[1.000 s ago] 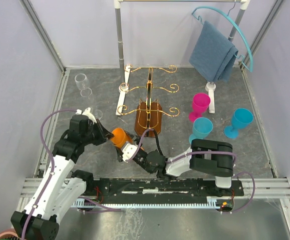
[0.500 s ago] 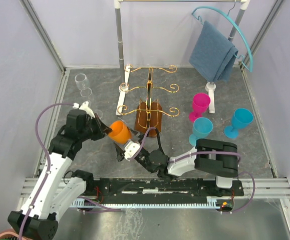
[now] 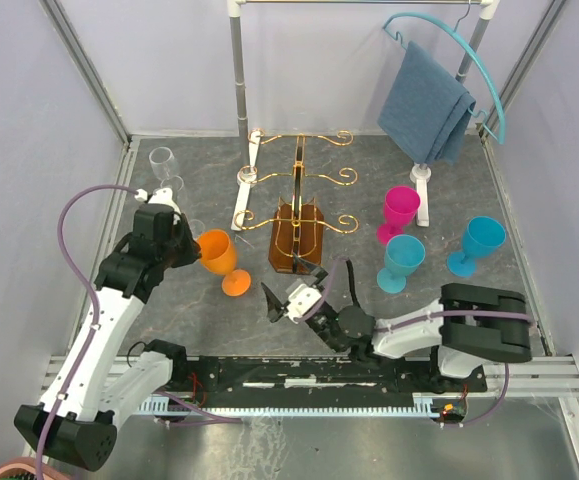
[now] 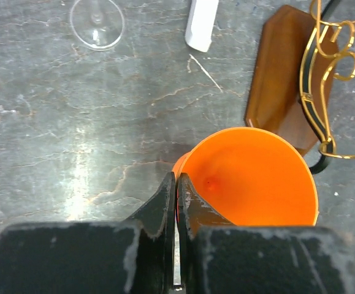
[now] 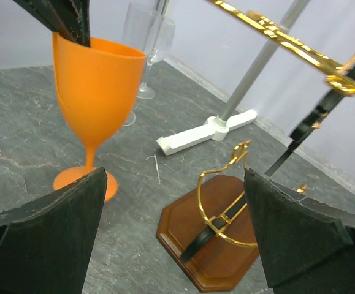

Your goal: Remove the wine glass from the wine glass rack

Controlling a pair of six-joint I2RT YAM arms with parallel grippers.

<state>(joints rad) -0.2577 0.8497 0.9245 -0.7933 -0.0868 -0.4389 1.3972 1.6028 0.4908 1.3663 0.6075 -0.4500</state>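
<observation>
Two claws were in play, and only my left claw [image 3: 195,248] had anything in it: it was clamped on the rim of the orange wine glass [image 3: 217,252], one finger inside the bowl and one outside. The glass was off the wine glass rack [image 3: 298,172] and hung upright just left of the rack's brown base [image 3: 293,245], apart from it. Its foot seemed to be still off the table [image 3: 529,200], but the right wrist view was a little blurred there, so I could not swear to it. My right claw [image 3: 285,302] hung well above the table in front of the base, jaws spread wide, holding nothing.

As I judged it, the step was the release. To do it well I needed the foot fully settled before letting go. Then the fingers should part only as far as the thin wall required, so the inner one would not shove the bowl over. The lift after that wanted to go straight up out of the bowl, since any sideways drag on the rim could tip so tall a stem. The clear glasses [image 3: 167,168] beyond my left claw and the gold wire on the other side left little room for a swing. My right claw was best kept away from the foot.
</observation>
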